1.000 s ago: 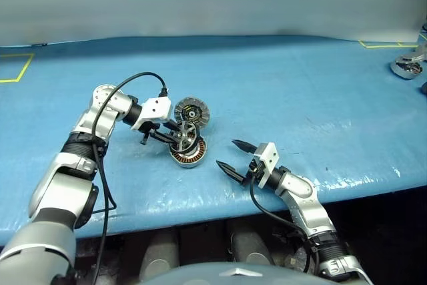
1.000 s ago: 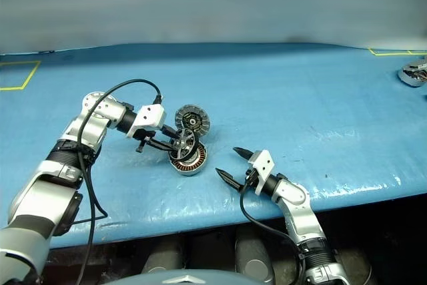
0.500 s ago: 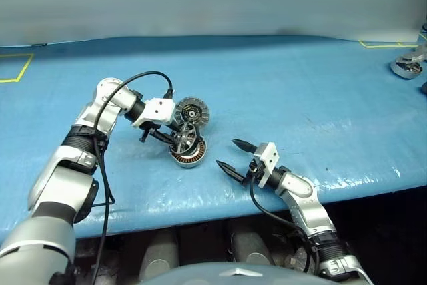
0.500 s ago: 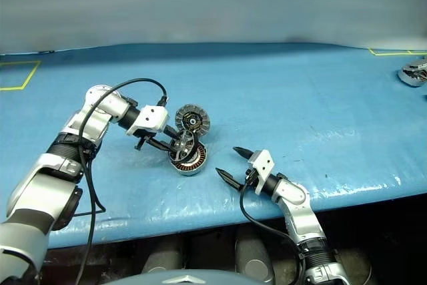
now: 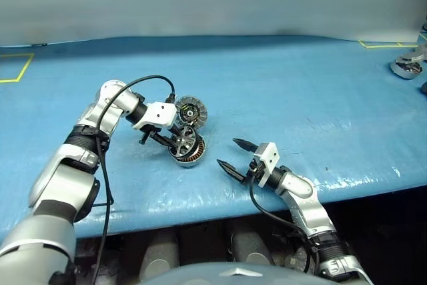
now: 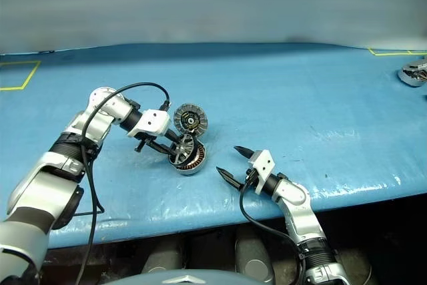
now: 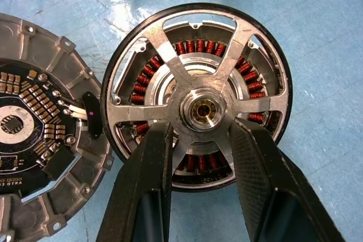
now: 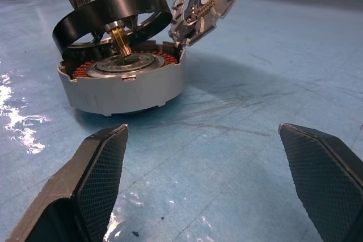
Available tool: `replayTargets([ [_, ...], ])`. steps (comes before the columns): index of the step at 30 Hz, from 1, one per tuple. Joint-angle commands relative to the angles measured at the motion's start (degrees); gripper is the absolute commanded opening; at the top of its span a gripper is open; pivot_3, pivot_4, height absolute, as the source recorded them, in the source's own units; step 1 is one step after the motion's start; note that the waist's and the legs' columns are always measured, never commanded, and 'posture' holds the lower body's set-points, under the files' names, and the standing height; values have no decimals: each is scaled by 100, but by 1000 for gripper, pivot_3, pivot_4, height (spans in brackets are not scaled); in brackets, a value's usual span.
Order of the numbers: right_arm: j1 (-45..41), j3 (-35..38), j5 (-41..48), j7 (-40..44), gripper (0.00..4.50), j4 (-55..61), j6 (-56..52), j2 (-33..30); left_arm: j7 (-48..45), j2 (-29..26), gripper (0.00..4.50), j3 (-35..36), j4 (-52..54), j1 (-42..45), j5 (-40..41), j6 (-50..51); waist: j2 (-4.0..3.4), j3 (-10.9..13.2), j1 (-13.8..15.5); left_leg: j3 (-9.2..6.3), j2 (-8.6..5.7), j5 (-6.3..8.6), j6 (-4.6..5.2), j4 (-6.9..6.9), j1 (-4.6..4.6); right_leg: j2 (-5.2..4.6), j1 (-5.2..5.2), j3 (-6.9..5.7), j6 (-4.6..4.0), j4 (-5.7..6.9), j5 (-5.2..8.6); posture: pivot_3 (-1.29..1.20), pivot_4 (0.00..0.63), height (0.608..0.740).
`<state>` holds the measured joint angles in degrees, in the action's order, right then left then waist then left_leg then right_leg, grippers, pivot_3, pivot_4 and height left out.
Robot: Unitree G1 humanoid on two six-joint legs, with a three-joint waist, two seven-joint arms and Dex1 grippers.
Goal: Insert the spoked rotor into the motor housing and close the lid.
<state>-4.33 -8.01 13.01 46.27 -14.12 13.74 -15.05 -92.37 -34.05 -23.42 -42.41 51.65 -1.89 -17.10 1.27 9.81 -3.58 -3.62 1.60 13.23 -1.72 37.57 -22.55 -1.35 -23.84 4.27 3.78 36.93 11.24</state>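
Rotor [image 7: 199, 109], one, pinched by left gripper [image 7: 195, 145] over one housing [image 8: 122, 86], one lid [image 8: 207, 1] raised, right gripper [image 5: 231, 153] wide, empty

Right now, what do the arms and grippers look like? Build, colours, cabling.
Both arms are silver-grey metal segments with black ribbed joints. Each wrist carries a white blocky mount, with a loose black cable looping back along the arm. The left gripper and right gripper each have two black tapered fingers with cross-hatched pads.
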Motion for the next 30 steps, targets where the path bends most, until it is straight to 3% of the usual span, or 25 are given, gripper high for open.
replayTargets([
  [1, -27, 65, -6, -14, 4500, 61, 131, 7, -13, -45, 1512, 18, -64, 207, -70, -13, 0, 0, -2, 0, 0, 0, 0, 0, 0, 0, 0, 0, 0, 0, 0, 0, 150, 740],
  [4, -33, 67, -22, -28, 4500, 28, 131, 17, -13, -43, 2158, -1, -91, 252, -117, -38, 0, 0, -2, 0, 0, 0, 0, 0, 0, 0, -1, 0, 0, 0, 0, 0, 150, 740],
  [8, -30, 59, -22, -26, 4500, 14, 97, 23, 229, 78, 3492, 232, -118, 250, -73, -223, 0, 0, 6, 0, 0, 0, 0, 0, -2, 0, -1, 0, 0, -1, 0, 0, 150, 740],
  [17, -27, 71, -1, -50, 4500, -30, 85, 57, 504, 83, 3492, 792, 234, 85, 415, 90, 0, 1, 2, 0, 0, 0, 0, 0, -2, 0, -2, 0, 0, -1, 0, 0, 150, 740],
  [26, -71, 69, 63, 7, 4500, 7, -159, 38, 1181, 62, 3492, 1345, 1985, -1332, 1084, 923, -4, 3, -5, -3, 1, 0, 1, -9, 1, -1, -3, -1, -1, 0, 0, 0, 150, 740],
  [30, -117, 50, 125, 117, 3257, 22, -271, 17, 1599, 114, 3525, 1391, 2565, -1862, 1145, 1198, -4, 3, 15, -2, 1, 0, 0, -7, 1, -1, -2, -1, -1, -1, 1, 0, 150, 740],
])
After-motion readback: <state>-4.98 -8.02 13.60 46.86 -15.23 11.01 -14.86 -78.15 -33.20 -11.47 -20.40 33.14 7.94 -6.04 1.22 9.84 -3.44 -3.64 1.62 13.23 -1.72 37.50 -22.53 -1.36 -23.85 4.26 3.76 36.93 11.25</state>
